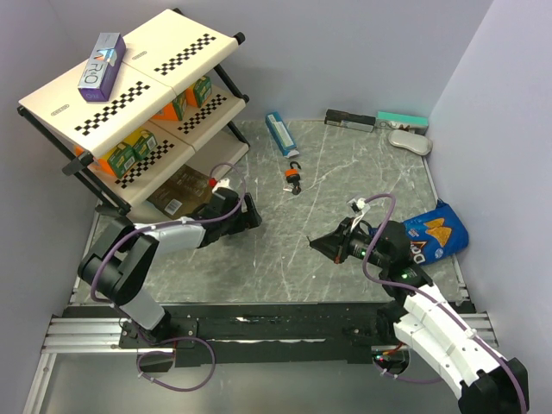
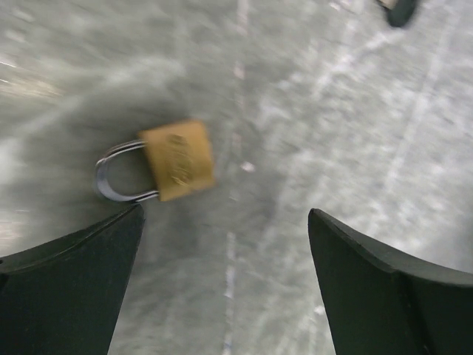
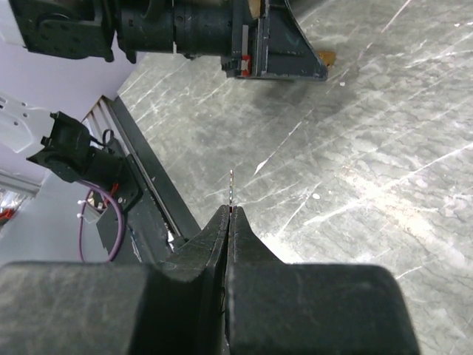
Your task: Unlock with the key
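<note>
A thin metal key blade (image 3: 232, 188) sticks out edge-on from the tips of my right gripper (image 3: 231, 211), which is shut on it; the key's head is hidden between the pads. In the top view that gripper (image 1: 316, 244) hovers over the table's middle, pointing left. A small brass padlock (image 2: 177, 160) lies on its side on the grey table, shackle to the left. My left gripper (image 2: 225, 213) is open just short of it, its left fingertip (image 2: 126, 229) near the shackle. The left wrist view is blurred. Across the table, the left gripper (image 3: 277, 52) faces the key.
An orange-bodied padlock (image 1: 294, 175) with a dark bunch beside it lies further back. A shelf rack (image 1: 138, 95) with juice cartons stands at back left. A blue chip bag (image 1: 438, 231) lies right. A blue tube (image 1: 280, 132) and small boxes (image 1: 349, 118) lie along the back.
</note>
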`<action>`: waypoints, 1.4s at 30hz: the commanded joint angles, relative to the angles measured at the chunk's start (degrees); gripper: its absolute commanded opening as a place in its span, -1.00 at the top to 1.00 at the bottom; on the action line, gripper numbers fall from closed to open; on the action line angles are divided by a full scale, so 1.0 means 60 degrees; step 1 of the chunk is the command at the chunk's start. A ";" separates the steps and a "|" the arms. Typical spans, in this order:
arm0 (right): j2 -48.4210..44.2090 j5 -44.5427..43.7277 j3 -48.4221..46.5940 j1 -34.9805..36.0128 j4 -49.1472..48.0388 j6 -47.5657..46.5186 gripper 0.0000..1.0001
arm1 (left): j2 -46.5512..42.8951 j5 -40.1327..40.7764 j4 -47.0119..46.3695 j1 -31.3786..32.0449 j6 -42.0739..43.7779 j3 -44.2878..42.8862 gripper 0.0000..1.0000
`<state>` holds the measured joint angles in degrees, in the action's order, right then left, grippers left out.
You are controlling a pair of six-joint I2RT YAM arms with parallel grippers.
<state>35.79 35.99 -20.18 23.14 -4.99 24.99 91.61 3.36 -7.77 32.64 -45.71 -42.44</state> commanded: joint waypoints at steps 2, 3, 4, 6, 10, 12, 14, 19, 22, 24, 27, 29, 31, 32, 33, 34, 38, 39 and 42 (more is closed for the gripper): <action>-0.0150 -0.0094 0.0039 -0.0091 -0.0295 -0.0020 1.00 | 0.0156 0.1506 0.1266 -0.0021 0.1011 -0.0310 -0.99; -0.0135 -0.0109 0.0068 -0.0091 -0.0339 0.0009 1.00 | 0.0141 0.1419 0.1164 -0.0021 0.1071 -0.0296 -0.99; -0.0135 -0.0109 0.0083 -0.0091 -0.0368 0.0024 1.00 | 0.0170 0.1302 0.1033 -0.0035 0.1100 -0.0238 -0.99; -0.0047 -0.0080 0.0098 -0.0091 -0.0471 0.0053 1.00 | 0.0273 0.0892 0.0595 -0.0035 0.1130 -0.0222 -0.99; 0.0202 -0.0007 0.0054 -0.0091 -0.0618 0.0068 1.00 | 0.0828 0.0321 0.0168 -0.0021 0.0969 -0.0529 -0.99; 0.0289 -0.0007 0.0039 -0.0077 -0.0618 0.0068 1.00 | 0.0946 0.0058 0.0021 -0.0021 0.0808 -0.0632 -0.99; 0.0290 -0.0007 0.0039 -0.0091 -0.0618 0.0068 1.00 | 0.1064 -0.0002 -0.0140 -0.0021 0.0676 -0.0720 -0.99; 0.0377 0.0022 0.0156 -0.0091 -0.0793 0.0126 1.00 | 0.1429 -0.0119 -0.0404 -0.0021 0.0617 -0.1130 -0.98; 0.0480 0.0067 0.0200 -0.0091 -0.0896 0.0185 1.00 | 0.1838 -0.0338 -0.0462 -0.0021 0.0646 -0.1540 -0.98; 0.0509 0.0038 0.0215 -0.0091 -0.0896 0.0171 1.00 | 0.2103 -0.0485 -0.0580 -0.0021 0.0646 -0.1788 -0.96; 0.0509 -0.0080 0.0186 -0.0077 -0.0706 0.0054 1.00 | 0.2338 -0.0720 -0.0697 -0.0021 0.0603 -0.1980 -0.95; 0.0466 -0.0138 0.0214 -0.0091 -0.0618 0.0024 1.00 | 0.2353 -0.0779 -0.0755 -0.0006 0.0617 -0.2009 -0.95; 0.0436 -0.0197 0.0244 -0.0106 -0.0618 0.0024 1.00 | 0.2266 -0.0735 -0.0741 -0.0006 0.0690 -0.1966 -0.96; 0.0422 -0.0197 0.0259 -0.0091 -0.0632 0.0038 1.00 | 0.2222 -0.0691 -0.0741 -0.0006 0.0719 -0.1937 -0.96; 0.0436 -0.0226 0.0273 -0.0091 -0.0647 0.0039 1.00 | 0.2120 -0.0662 -0.0712 -0.0006 0.0807 -0.1893 -0.96; 0.0465 -0.0212 0.0273 -0.0091 -0.0676 0.0053 1.00 | 0.2061 -0.0633 -0.0697 -0.0006 0.0865 -0.1878 -0.96; 0.0597 -0.0183 0.0273 -0.0091 -0.0793 0.0097 1.00 | 0.1885 -0.0632 -0.0551 0.0009 0.1144 -0.1790 -0.96; 0.0583 -0.0168 0.0273 -0.0106 -0.0794 0.0097 1.00 | 0.1826 -0.0661 -0.0522 0.0023 0.1202 -0.1746 -0.96; 0.0612 -0.0153 0.0288 -0.0091 -0.0823 0.0141 1.00 | 0.1738 -0.0866 -0.0507 0.0082 0.1159 -0.1541 -0.95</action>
<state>39.29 35.27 -18.63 22.85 -7.31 25.67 103.94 0.40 -13.52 32.49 -39.77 -53.87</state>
